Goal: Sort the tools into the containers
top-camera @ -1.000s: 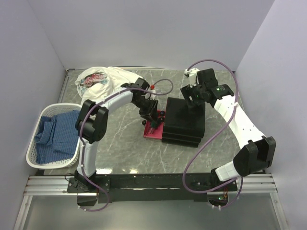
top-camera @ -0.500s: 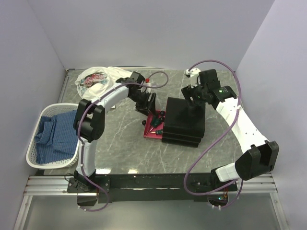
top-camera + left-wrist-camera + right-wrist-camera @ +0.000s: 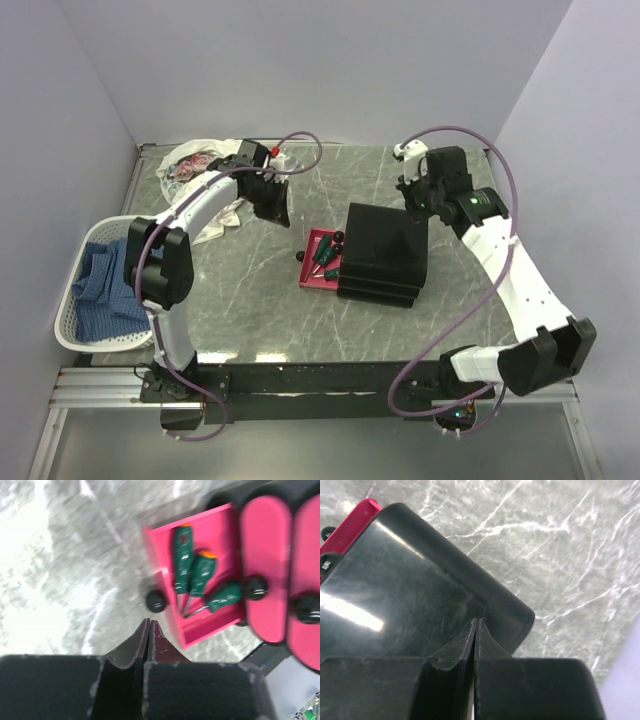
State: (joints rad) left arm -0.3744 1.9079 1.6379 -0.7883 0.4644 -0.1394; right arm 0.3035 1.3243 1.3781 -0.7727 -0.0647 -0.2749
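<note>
The black drawer unit (image 3: 385,250) stands mid-table with its bottom pink drawer (image 3: 312,262) pulled out to the left. Three green-handled screwdrivers (image 3: 200,575) lie inside that drawer, seen as green handles (image 3: 325,258) from above. My left gripper (image 3: 277,205) hangs shut and empty over the marble, up and left of the drawer; its tips (image 3: 149,622) are near the drawer's round black knob (image 3: 155,601). My right gripper (image 3: 413,197) is shut and empty above the far right corner of the unit's glossy top (image 3: 410,595), tips (image 3: 475,621) together.
A white patterned cloth (image 3: 205,165) lies at the far left corner behind the left arm. A white lattice basket (image 3: 75,335) with blue cloth sits at the left edge. Two upper pink drawers (image 3: 265,570) with black knobs are pushed in. Walls enclose the table.
The left gripper has pulled back from the open drawer toward the far left and closed. The right gripper has drawn slightly right off the unit and closed from wide open.
</note>
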